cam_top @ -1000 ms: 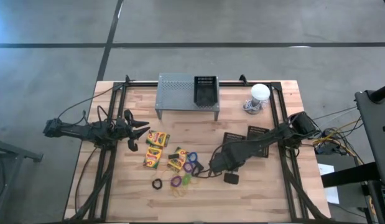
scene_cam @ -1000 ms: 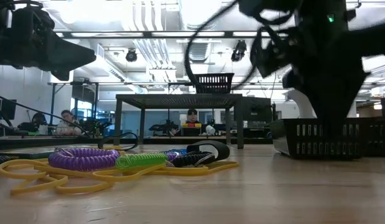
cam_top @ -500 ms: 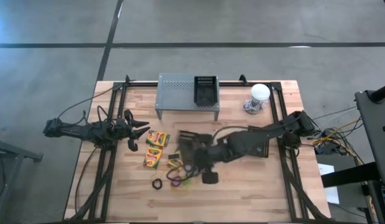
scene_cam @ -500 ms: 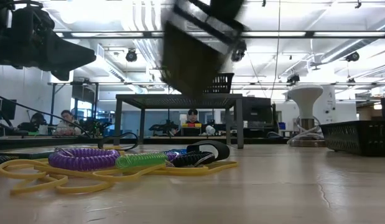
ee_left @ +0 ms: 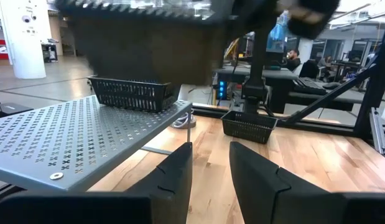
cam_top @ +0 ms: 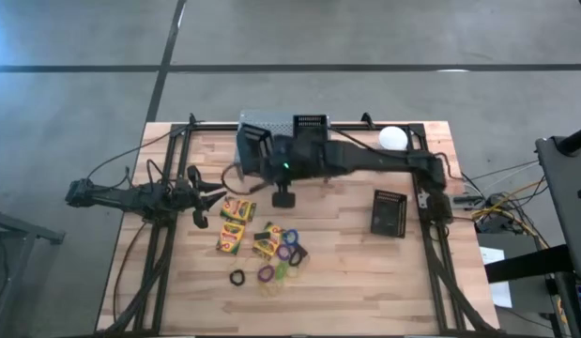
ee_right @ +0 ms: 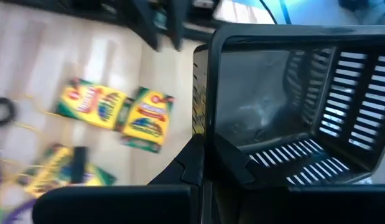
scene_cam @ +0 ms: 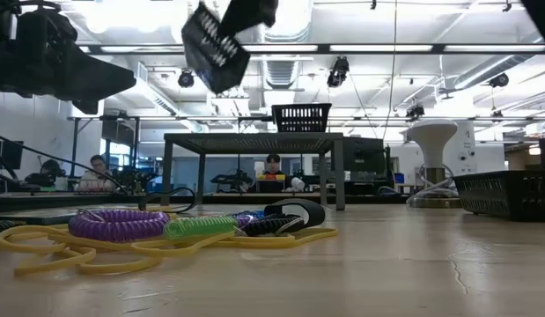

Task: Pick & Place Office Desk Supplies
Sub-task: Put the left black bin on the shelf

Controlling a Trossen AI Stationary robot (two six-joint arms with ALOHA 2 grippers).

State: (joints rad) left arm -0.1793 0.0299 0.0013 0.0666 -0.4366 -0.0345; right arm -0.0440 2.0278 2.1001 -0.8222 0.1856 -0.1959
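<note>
My right gripper (cam_top: 269,156) is shut on a black mesh basket (cam_top: 255,148) held high over the left part of the grey perforated stand (cam_top: 271,122). The low view shows this basket (scene_cam: 217,35) tilted, well above the table. A second basket (cam_top: 310,126) stands on the stand's right part, and a third (cam_top: 389,213) sits on the table at the right. Crayon boxes (cam_top: 236,222) and coloured band loops (cam_top: 276,265) lie at mid-table. At the left, my left gripper (cam_top: 211,195) waits open, pointing level toward the stand. My right gripper pinches one side wall of the basket at its rim (ee_right: 202,118), one finger (ee_right: 239,167) inside and the other outside. The fingers slant down from the table's right side. The basket is lifted clear and tilted, its open side toward the wrist camera.
A white round dome (cam_top: 393,138) stands at the far right by the dark frame rail (cam_top: 417,169). The left wrist view shows the stand's perforated top (ee_left: 74,143) close ahead. Bare wood lies along the near edge.
My right gripper has carried the basket from the table's right-centre up and leftward over the band loops, then toward the far edge, above the stand's left part. The arm has swung and its wrist has rolled. The basket is now lifted clear and tipped.
</note>
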